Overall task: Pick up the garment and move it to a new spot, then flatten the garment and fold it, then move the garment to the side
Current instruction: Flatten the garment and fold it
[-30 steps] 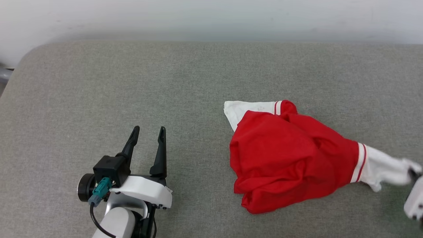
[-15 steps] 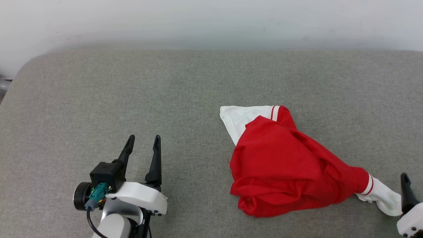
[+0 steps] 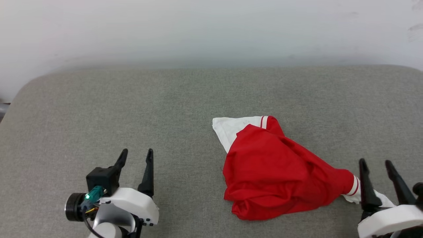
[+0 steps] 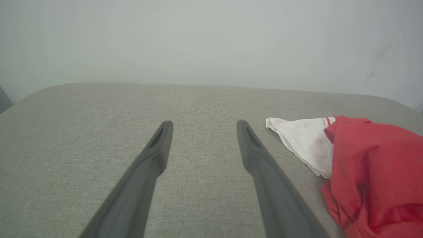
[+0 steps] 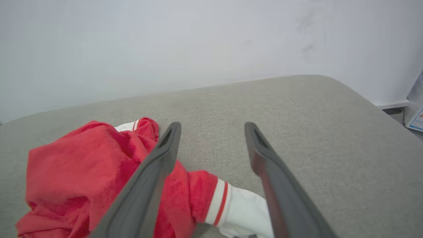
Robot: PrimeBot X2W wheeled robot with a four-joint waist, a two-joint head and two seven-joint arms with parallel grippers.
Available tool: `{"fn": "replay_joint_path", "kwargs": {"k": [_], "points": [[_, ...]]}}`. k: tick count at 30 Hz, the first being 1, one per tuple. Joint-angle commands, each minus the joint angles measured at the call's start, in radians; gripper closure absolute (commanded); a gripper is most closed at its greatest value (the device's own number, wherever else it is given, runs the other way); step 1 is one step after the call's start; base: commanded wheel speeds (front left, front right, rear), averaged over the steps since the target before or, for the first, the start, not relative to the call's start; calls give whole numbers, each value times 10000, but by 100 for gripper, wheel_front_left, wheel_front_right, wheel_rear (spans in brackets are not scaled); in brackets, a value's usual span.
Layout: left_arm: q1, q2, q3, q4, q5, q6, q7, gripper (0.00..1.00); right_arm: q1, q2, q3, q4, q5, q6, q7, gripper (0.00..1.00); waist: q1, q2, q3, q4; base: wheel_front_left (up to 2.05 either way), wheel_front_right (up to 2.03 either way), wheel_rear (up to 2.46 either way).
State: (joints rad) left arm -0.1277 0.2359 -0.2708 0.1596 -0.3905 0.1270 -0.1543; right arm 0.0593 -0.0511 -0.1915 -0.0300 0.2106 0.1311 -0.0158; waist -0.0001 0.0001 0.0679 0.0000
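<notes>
Red and crumpled, the garment point(image 3: 281, 172) lies heaped right of centre on the grey fabric-topped table point(image 3: 132, 99). One white sleeve point(image 3: 231, 130) points far-left, and the other trails near-right under the right gripper point(image 3: 375, 162), whose jaws stand spread above it, pinching nothing. The left gripper point(image 3: 137, 151), jaws likewise spread, hangs well apart at the near left. Flattening likely calls for each gripper to take an opposite edge low against the cloth, one layer only, and draw outward evenly. A plain pale wall point(image 3: 211, 29) backs the table.
</notes>
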Motion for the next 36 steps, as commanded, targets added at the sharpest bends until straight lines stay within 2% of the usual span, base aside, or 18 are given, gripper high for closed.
{"fn": "replay_joint_path", "kwargs": {"k": [1, 13, 18, 26, 27, 28, 29, 32, 36], "points": [[-26, -1, -33, -55, -14, -27, 93, 0, 147, 13, 51, -100, 8, -7, 3, 0, 1, -1, -70, -80, 0, 0, 0], [-1940, -174, -1635, -55, -153, -1135, 3303, 0, 289, 11, 1629, -1289, -135, -8, 334, 0, 1, -1, 142, -938, 0, 0, 0], [-2818, -281, -2318, 553, -187, -1653, 4748, 0, 216, 13, 1832, -1310, 49, -7, 392, 0, 1, -1, 447, -1227, 0, 0, 0], [-3703, -256, -3088, 1515, -442, -2170, 6797, 0, 117, 13, 1808, -1079, 424, -7, 244, 0, 1, -1, 931, -1426, 0, 0, 0], [-3810, -205, -3165, 1557, -423, -2221, 6932, 26, 81, 13, 1811, -1041, 451, -7, 231, 0, 1, -1, 982, -1433, 0, 0, 0], [-3913, -197, -3197, 1591, -442, -2229, 7007, 69, 26, 14, 1821, -1031, 467, -7, 176, 0, 1, -1, 1046, -1436, 0, 0, 0], [-3993, -165, -3245, 1658, -434, -2267, 7072, 100, -27, 14, 1834, -1001, 552, -7, 156, 0, 1, -1, 1098, -1436, 0, 0, 0], [-4196, -49, -3190, 1661, -322, -2276, 6779, 100, -62, 14, 1871, -891, 659, -7, 58, 0, 1, -1, 1208, -1435, 0, 0, 0], [-4210, 206, -2924, 1252, -104, -1977, 6053, 100, -94, 14, 1763, -768, 698, -7, -1, 0, 1, -1, 1211, -1338, 0, 0, 0]]}}
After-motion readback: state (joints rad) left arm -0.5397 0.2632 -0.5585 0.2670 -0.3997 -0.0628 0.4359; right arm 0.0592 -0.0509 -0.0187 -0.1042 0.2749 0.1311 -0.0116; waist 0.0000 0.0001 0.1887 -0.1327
